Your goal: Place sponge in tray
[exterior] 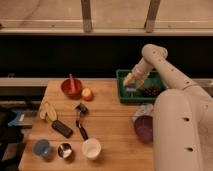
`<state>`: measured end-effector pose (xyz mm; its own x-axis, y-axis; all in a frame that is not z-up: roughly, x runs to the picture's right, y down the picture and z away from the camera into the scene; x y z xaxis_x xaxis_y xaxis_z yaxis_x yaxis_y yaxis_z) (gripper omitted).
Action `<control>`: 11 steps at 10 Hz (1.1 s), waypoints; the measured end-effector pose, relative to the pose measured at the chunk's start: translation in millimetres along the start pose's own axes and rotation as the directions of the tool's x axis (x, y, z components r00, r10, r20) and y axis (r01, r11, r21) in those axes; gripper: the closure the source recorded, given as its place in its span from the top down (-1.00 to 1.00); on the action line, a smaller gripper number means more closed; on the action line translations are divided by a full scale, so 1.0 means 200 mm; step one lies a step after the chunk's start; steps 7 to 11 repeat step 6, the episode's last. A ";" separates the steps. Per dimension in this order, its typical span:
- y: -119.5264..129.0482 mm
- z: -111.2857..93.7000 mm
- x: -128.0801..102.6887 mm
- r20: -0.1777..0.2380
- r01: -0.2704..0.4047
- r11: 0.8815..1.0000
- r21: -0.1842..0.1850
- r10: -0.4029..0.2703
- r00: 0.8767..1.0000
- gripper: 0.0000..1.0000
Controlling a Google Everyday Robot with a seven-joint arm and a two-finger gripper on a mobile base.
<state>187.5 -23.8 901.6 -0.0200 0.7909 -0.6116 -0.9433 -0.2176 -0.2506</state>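
Wooden table (pixel 112 132) fills the lower frame. Right of centre, the green tray (pixel 121 91) sits at its far edge. The gripper (pixel 130 81) hovers over the tray's left part; grip unclear. Sponge (pixel 131 90) lies in the tray, just below it.

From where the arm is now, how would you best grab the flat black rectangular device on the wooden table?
Across its narrow width, from above: the flat black rectangular device lies flat and diagonal, so turn to match. The gripper is over the green tray's left part.
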 end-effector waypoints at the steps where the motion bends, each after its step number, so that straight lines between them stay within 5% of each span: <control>1: 0.00 0.01 0.01 -0.007 0.001 1.000 0.003 -0.001 1.000 0.39; 11: -0.01 0.01 0.02 -0.007 -0.003 1.000 0.006 0.003 1.000 0.39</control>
